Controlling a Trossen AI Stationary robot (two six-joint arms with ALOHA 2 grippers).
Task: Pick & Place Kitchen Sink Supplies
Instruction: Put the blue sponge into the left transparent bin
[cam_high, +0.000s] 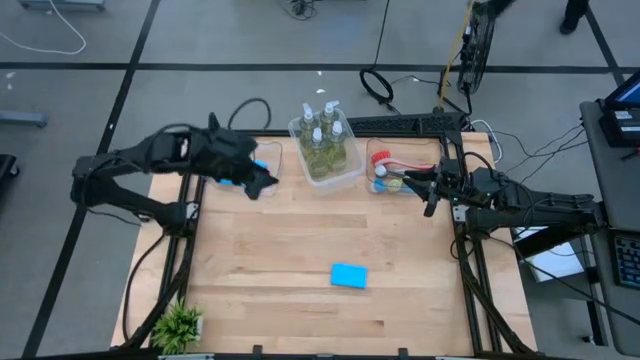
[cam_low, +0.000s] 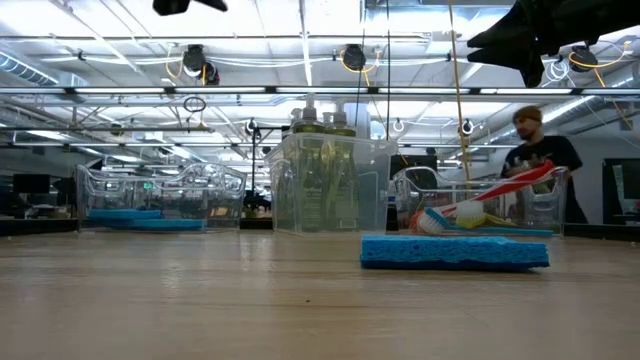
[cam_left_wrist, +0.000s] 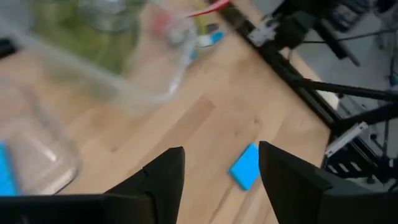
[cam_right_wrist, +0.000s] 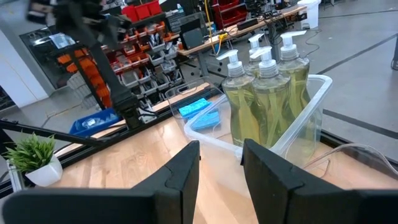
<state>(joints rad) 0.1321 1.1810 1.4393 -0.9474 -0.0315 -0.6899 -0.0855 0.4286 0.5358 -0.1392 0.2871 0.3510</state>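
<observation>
The wooden worktop (cam_high: 300, 240) fills the middle of the high view, with three clear bins in a row along its upper edge. The middle bin (cam_high: 345, 172) holds four pump bottles of yellow-green soap (cam_high: 322, 135), standing upright and close together. The bin at the upper left (cam_high: 272, 152) holds blue sponges (cam_right_wrist: 200, 107), and the left gripper (cam_high: 262, 185) hangs just at its lower edge; in the left wrist view its fingers (cam_left_wrist: 165, 177) stand wide apart and hold nothing. The bin at the upper right (cam_high: 372, 152) holds the long-handled brushes, a red one (cam_high: 400, 162) on top of the others. The right gripper (cam_high: 431, 205) is above the lower right part of this bin, its fingers (cam_right_wrist: 183, 171) apart by a narrow gap and empty. One blue sponge (cam_high: 348, 275) lies flat and alone in the lower middle of the worktop, well apart from both grippers. A small green potted plant (cam_high: 178, 325) stands at the lower left corner.
</observation>
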